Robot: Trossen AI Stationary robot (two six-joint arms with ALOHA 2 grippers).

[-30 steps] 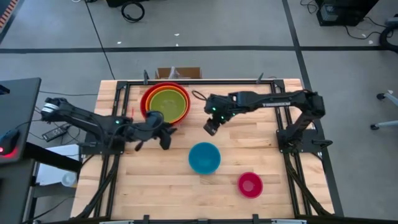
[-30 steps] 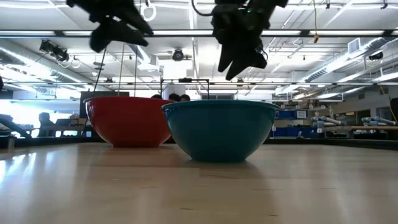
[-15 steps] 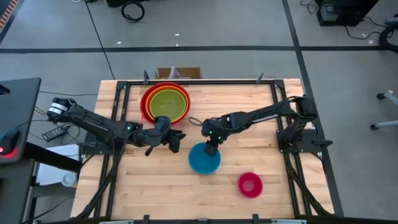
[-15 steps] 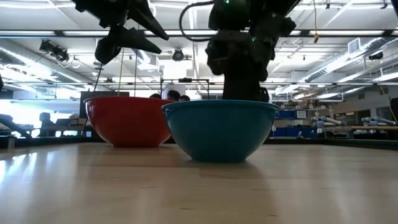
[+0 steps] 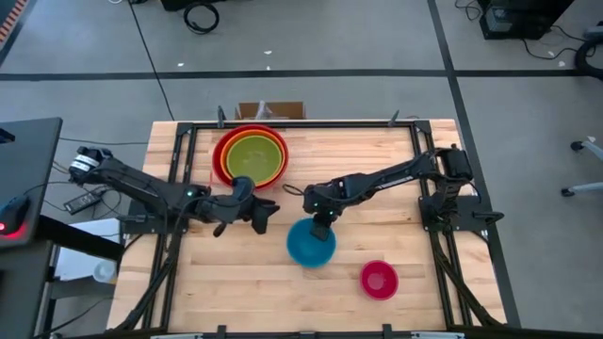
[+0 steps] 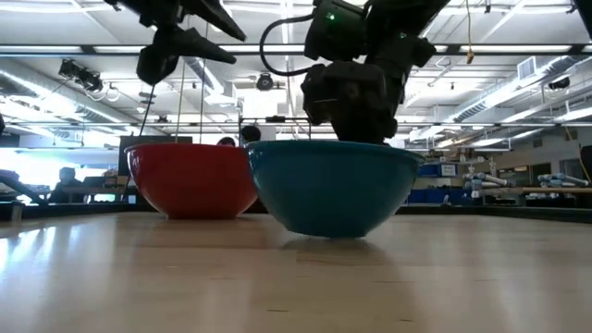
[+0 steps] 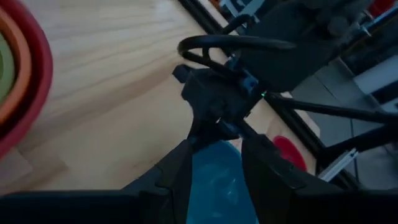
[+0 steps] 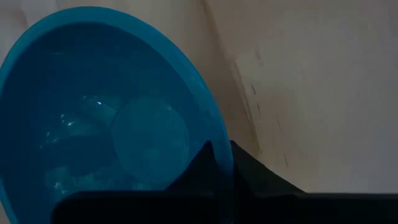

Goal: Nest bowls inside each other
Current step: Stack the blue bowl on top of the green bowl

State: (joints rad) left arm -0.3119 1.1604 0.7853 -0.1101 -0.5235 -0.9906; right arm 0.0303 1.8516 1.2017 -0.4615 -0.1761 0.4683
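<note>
Working from the left edge of the tabletop point(image 5: 396, 179) across, we see our left end effector point(image 5: 262, 216) hovering released, fingers spread, just in front of the stack at the far edge: the red bowl point(image 5: 222, 151) holding the orange bowl point(image 5: 281, 155) and the lime green bowl point(image 5: 252, 156). Near the middle, our right end effector point(image 5: 322, 229) is clenched on the far rim of the blue bowl point(image 5: 309, 247), 1 finger inside and 1 outside. The magenta pink bowl point(image 5: 379, 280) sits alone toward the front-right corner.

We judge the main risk to be the thin rim pinch: glossy plastic may slip or the blue bowl may swing and tip as it lifts. In the low view it already looks slightly tilted. The left arm lies close to the path toward the stack, so the 2 could collide.

The right arm reaches low from the right edge, wrist pitched down; the left arm stretches nearly flat from the left edge.
</note>
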